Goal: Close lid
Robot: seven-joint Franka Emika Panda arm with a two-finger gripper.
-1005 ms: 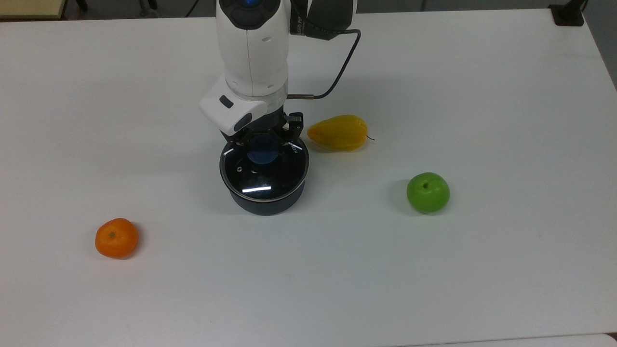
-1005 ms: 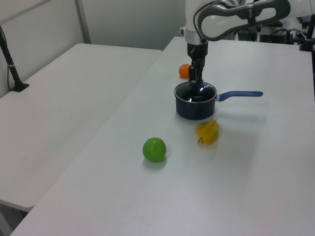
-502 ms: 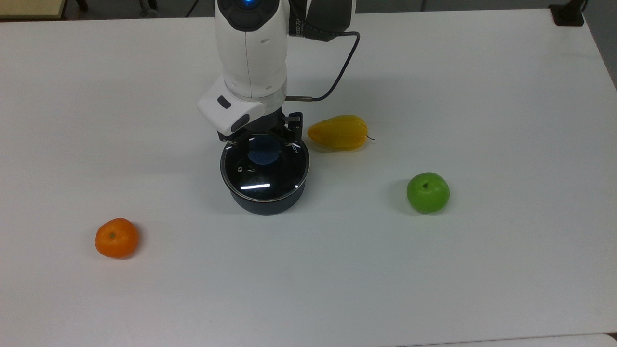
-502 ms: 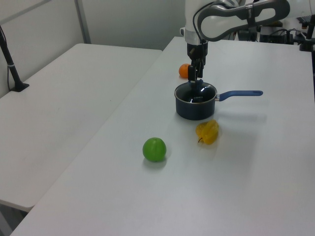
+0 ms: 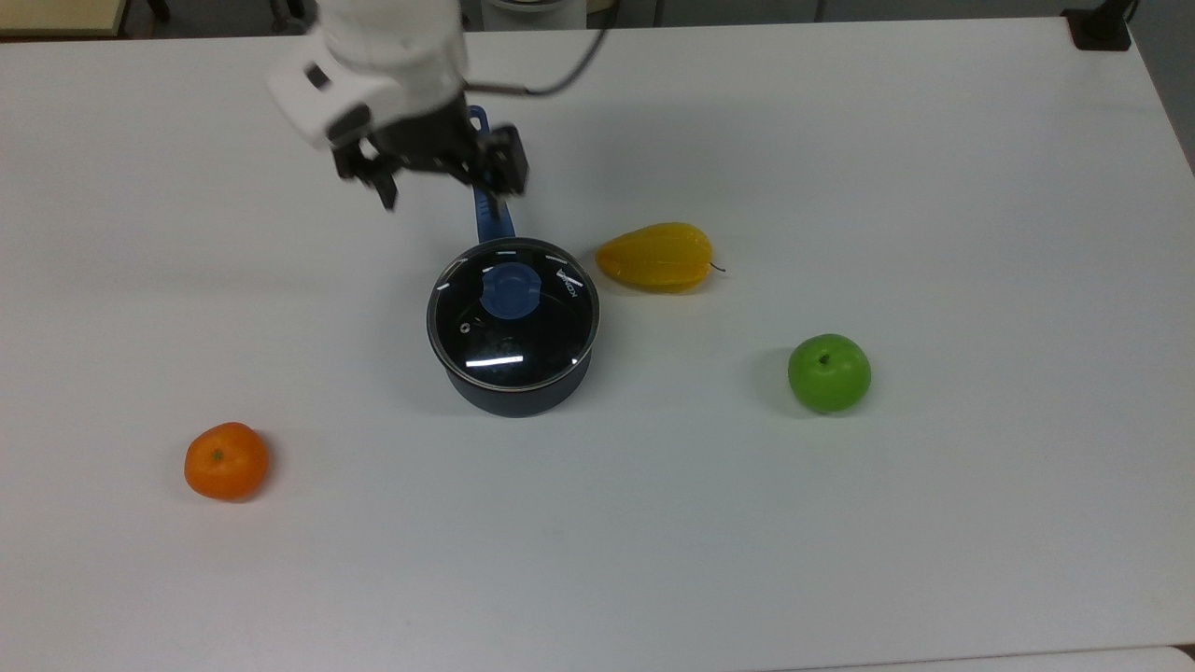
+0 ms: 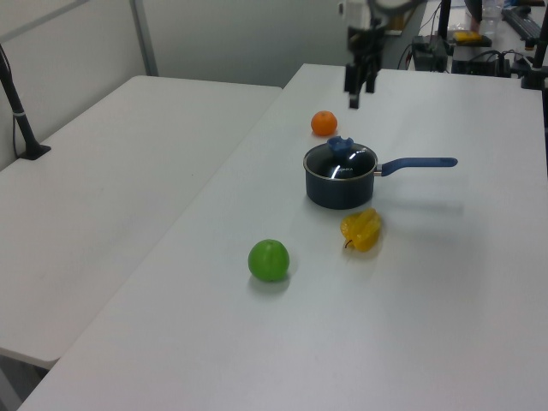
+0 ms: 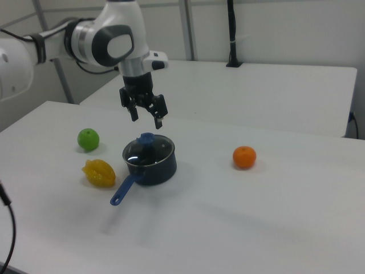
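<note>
Three pieces of fruit lie on the white table (image 5: 934,187) around a dark saucepan (image 5: 512,387). The lid (image 5: 513,317) sits flat on the saucepan, its metal rim matching the pan's edge all round, with its blue knob (image 5: 509,288) at the centre and a small vent beside it. The pan's long blue handle (image 6: 417,163) points toward the left view's right; in the top view it runs away toward the far edge, partly behind the gripper.

The gripper (image 5: 439,182) hangs in the air above the table, clear of the lid and touching nothing. In the right view it is above and slightly to the left of the knob (image 7: 145,119). Its two fingers are spread wide apart and hold nothing.

A yellow fruit (image 5: 655,257) lies just beside the pan on the top view's right. A green apple (image 5: 829,372) sits farther to the top view's right and nearer. An orange (image 5: 226,460) rests well apart from the pan on the top view's near left.
</note>
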